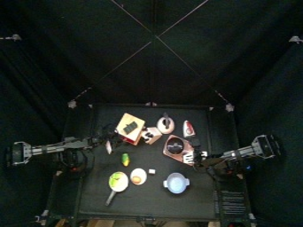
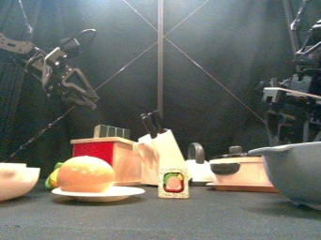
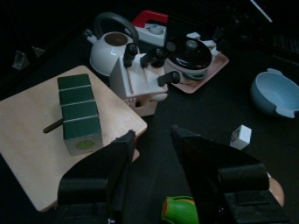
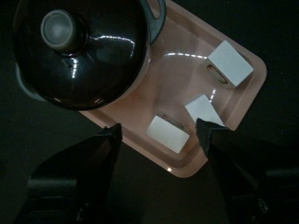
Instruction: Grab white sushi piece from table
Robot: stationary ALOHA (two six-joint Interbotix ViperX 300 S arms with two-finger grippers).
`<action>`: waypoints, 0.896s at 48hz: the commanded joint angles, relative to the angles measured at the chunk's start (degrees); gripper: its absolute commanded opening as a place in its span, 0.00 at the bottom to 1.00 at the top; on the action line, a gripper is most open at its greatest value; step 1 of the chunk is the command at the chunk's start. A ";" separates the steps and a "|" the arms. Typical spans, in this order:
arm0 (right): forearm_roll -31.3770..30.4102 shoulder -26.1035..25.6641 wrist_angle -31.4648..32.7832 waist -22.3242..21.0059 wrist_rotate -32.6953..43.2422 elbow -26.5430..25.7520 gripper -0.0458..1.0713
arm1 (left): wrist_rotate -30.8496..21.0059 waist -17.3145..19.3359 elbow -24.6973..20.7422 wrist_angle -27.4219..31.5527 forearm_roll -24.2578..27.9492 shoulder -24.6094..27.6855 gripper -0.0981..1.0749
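In the front camera's view sits the white sushi piece [image 2: 175, 183], upright on the table [image 2: 226, 220] well in from its near edge, just right of a plate [image 2: 98, 195] w/ an orange bun; a white frying pan is far left, a grey-blue bowl [image 2: 298, 173] far right.

Our left gripper [image 3: 152, 153] hangs w/ jaws spread and nothing between them, above the left side of the table, toward the back. Its wrist view shows the sushi piece [image 3: 240, 136] lying apart from everything, between our jaws and the blue bowl [image 3: 277, 92]. Beyond that are a wooden board w/ a green block [image 3: 79, 112], a white knife block and a kettle.

Our right gripper [image 4: 158, 140] is also spread and empty, over a pink tray [image 4: 233, 105] holding a black pot [image 4: 82, 52] and three white blocks. That's not the target, so it should move to the sushi piece.

We judge the grab hasn't begun. To do it well:
- use the right arm, which we think is about as close
- centre the jaws over the piece, then come straight down
- keep clear of the plate and bowl rims
- pinch across the flat sides, gently, since it's small and may tip.
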 commanded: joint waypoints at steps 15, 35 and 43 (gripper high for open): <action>-1.49 3.69 -2.55 3.78 -0.18 -8.44 0.92 | 0.09 0.09 -0.70 -0.26 0.00 0.00 0.75; -19.78 14.41 -13.36 7.47 -1.49 -19.16 0.92 | 0.09 0.18 -0.62 -0.26 0.00 0.00 0.75; -19.86 19.60 -16.96 7.12 -9.40 -22.59 0.92 | 0.09 0.18 -0.62 -0.26 0.00 0.00 0.75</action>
